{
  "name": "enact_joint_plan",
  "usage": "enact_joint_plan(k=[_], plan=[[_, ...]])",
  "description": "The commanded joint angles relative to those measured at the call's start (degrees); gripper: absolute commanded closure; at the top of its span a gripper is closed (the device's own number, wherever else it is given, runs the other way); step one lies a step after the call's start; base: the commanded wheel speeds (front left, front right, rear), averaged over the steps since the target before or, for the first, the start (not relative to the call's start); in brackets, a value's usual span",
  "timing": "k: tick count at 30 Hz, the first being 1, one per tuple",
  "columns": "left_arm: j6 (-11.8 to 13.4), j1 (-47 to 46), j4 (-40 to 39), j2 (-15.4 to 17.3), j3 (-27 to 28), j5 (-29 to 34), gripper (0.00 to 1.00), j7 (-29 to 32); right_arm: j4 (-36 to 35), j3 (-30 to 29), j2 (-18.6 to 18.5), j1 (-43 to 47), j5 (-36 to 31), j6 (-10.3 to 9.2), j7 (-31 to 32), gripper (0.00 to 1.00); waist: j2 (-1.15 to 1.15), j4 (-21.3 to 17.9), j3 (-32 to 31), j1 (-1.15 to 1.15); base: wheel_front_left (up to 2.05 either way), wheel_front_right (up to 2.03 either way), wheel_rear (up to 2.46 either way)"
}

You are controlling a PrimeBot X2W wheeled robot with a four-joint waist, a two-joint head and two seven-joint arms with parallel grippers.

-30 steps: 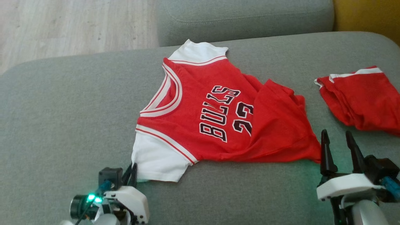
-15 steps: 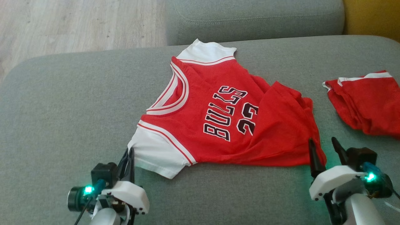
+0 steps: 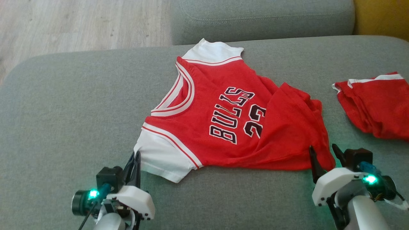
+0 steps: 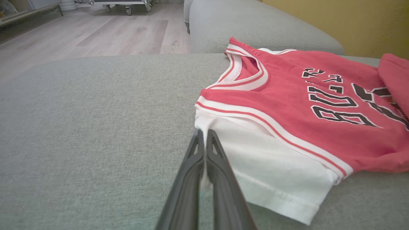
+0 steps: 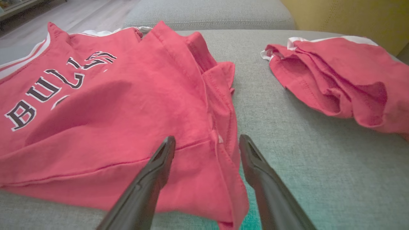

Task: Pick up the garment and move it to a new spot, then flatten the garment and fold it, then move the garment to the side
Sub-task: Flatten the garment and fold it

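1. The left tool (image 3: 136,157) stays clenched on the near-left edge of the garment's white sleeve, as it was a second ago. In the left wrist view a sliver of white cloth shows between its closed fingers.
2. The right tool (image 3: 322,148) is released, its fingers spread wide. A second ago it stood just right of the garment's near-right corner. Now it has come in leftward and straddles that corner, with one finger over the red cloth and the other over bare seat. Whether either finger touches the cloth cannot be told.
3. The whole head view has shifted a little since then, which is the camera moving. The garment keeps much the same place on the seat.
4. The garment (image 3: 230,121) is a red jersey with white sleeves and striped white-and-red trim at the V-neck and armholes. "BULLS" and a number are printed on it in black, edged white. It lies face up on the middle of the grey sofa seat (image 3: 64,111), neck to the left and hem to the right.
5. Its chest lies fairly flat. The right part is rumpled: a flap of the hem end is folded back over part of the number, with creases bunched along the far-right edge.
6. A second red piece (image 3: 374,105) with white trim lies crumpled well apart, at the seat's right edge.
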Motion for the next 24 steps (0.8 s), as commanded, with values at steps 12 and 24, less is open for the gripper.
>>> enact_joint_plan(k=[12, 24], plan=[[-0.2, -3.0, -2.5, 1.1, 0.9, -0.5, 1.0, -1.1, 2.3, 0.9, -0.3, -5.6, -1.1, -0.04, 0.0, 0.0, 0.0, 0.7, 1.1, 0.0, 0.0, 0.0, 0.0], [0.4, -2.6, -2.1, 1.9, 0.9, -1.1, 1.0, -1.5, 2.5, 1.5, -0.3, -5.2, 0.6, -0.04, -1.3, 1.0, 0.0, 0.1, -0.1, 0.0, 0.0, 0.0, 0.0]])
